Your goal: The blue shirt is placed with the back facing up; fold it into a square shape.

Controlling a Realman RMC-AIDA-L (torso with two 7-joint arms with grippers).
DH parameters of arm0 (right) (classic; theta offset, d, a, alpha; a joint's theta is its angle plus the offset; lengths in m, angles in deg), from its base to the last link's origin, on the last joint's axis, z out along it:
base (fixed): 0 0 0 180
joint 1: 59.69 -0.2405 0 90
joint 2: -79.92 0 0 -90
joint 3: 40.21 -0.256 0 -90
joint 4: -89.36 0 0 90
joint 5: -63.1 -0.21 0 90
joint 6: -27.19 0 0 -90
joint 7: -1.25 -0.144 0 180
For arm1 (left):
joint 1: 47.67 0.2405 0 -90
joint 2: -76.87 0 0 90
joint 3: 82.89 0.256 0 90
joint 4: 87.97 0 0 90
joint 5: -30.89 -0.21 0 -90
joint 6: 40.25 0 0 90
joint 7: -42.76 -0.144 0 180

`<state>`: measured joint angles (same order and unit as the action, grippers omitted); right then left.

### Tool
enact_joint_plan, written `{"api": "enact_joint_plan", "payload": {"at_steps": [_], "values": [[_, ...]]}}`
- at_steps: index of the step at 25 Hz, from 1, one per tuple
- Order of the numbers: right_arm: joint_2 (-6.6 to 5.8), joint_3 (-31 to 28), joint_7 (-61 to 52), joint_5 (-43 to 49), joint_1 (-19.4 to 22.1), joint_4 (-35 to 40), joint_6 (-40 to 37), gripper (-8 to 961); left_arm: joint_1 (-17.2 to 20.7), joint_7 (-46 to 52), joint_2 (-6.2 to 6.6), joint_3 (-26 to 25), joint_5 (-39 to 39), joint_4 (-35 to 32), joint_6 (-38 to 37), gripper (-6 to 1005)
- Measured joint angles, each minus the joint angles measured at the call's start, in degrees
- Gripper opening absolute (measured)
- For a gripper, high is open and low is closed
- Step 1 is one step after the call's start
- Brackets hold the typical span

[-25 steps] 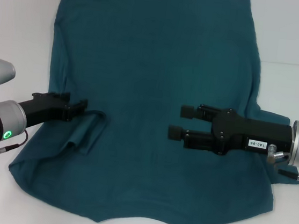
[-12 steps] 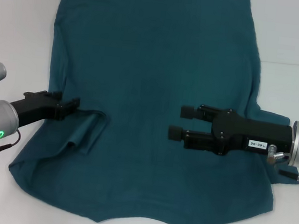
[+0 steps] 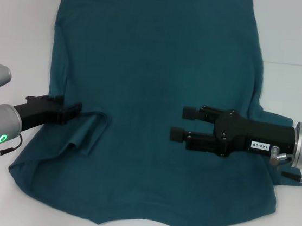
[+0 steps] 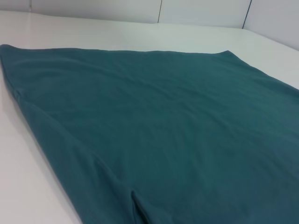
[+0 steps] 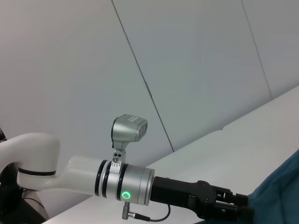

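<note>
The blue shirt (image 3: pixel 151 107) lies flat over most of the frame, plain side up. The left gripper (image 3: pixel 76 110) sits at its left edge beside a small raised fold; I cannot tell if it pinches cloth. The right gripper (image 3: pixel 185 123) hovers open and empty at center right. The folding seems only beginning; next, a firm grasp of the edge is needed. A small white label on the right gripper reads 140-06.

blue shirt (image 3: pixel 153 91): hem edge just inside head view's top edge, one sleeve partly visible at right. Fabric under right gripper (image 3: pixel 180 123) and its arm is hidden. Left gripper (image 3: pixel 78 109) tips sit at a raised fold on the shirt's left side; fingers part open, can't tell contact.
</note>
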<state>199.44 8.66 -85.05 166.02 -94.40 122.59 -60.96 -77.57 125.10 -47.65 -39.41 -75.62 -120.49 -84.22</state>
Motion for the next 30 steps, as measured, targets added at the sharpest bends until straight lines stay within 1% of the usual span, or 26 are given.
{"api": "enact_joint_plan", "payload": {"at_steps": [7,13,23,26,30], "values": [[0.0,0.0,0.0,0.0,0.0,0.0,0.0,853,0.1,0.0,-0.02,0.1,0.3,-0.2,0.1,517],[0.0,0.0,0.0,0.0,0.0,0.0,0.0,853,0.1,0.0,-0.02,0.1,0.3,-0.3,0.5,309],[0.0,0.0,0.0,0.0,0.0,0.0,0.0,853,0.0,0.0,0.0,0.0,0.0,-0.6,1.3,79],[0.0,0.0,0.0,0.0,0.0,0.0,0.0,853,0.1,0.0,0.03,0.0,0.1,-1.0,1.2,61],[0.0,-0.3,0.0,0.0,0.0,0.0,0.0,853,0.1,0.5,-0.01,0.0,0.1,-1.4,0.8,83]]}}
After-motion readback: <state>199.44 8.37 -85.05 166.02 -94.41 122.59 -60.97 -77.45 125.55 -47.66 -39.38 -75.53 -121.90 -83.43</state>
